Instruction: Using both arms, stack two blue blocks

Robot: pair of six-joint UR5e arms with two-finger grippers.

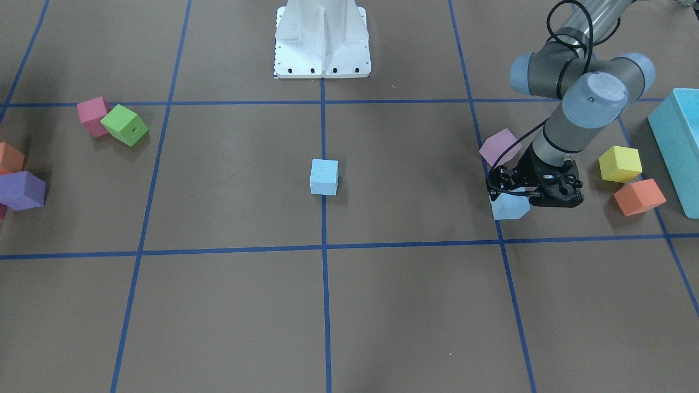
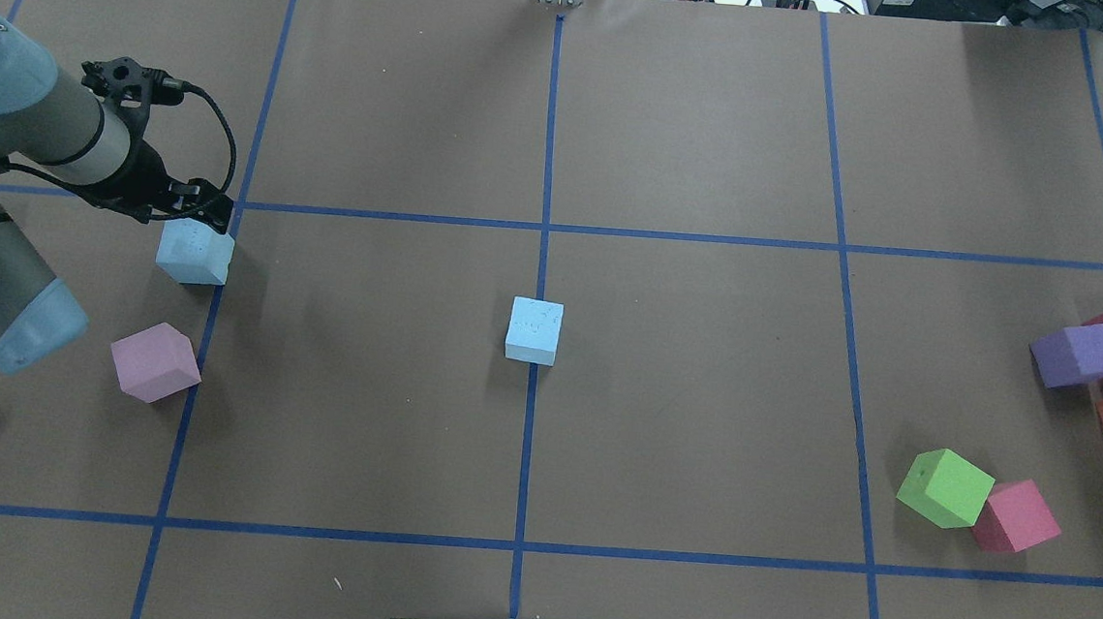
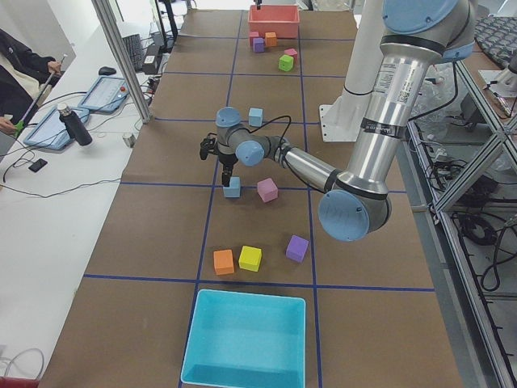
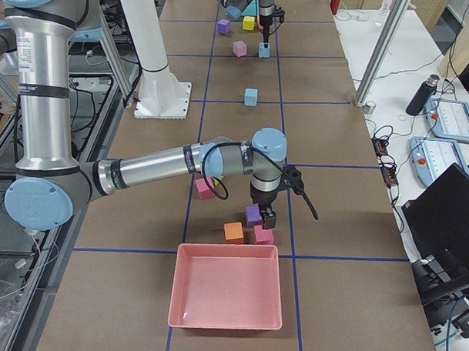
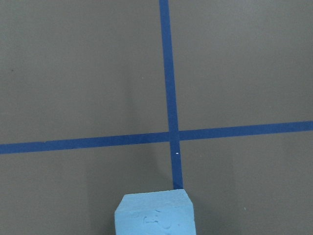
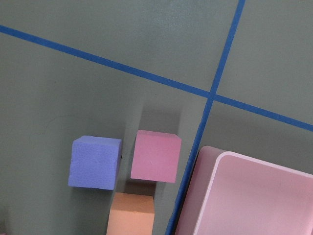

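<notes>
presently, find the left claw [image 2: 204, 215] pointing down onto the top of the outer blue block [image 2: 194, 255], on the robot's left part of the table [image 2: 700, 407]. cannot tell whether clenched on the block or released: jaws hidden behind the wrist in the front view and lost in dark shapes in the overhead view. cannot tell either whether the block rests on the table or hangs just off it. in the left wrist view, see only the block's top face at the bottom edge, just below a crossing of blue tape lines [image 5: 171, 134].

locate the middle blue block [image 2: 534, 331] upright on the centre tape line [image 2: 548, 154], well apart from both claws.

note the lilac cube [image 2: 156, 361] near the outer blue block, on the robot's side of it and not touching it. note the yellow cube [image 1: 619, 164] and orange cube [image 1: 639, 196] close together between the left arm [image 1: 568, 114] and the teal box [image 1: 680, 147].

find the right claw [image 4: 265, 217] mainly in the right side view, pointing down over a purple cube [image 6: 95, 161]. cannot tell its state from that view. in the right wrist view, see the purple cube just beside a pink cube [image 6: 155, 155], with the pink tray [image 6: 254, 196] next to the pink cube.
</notes>
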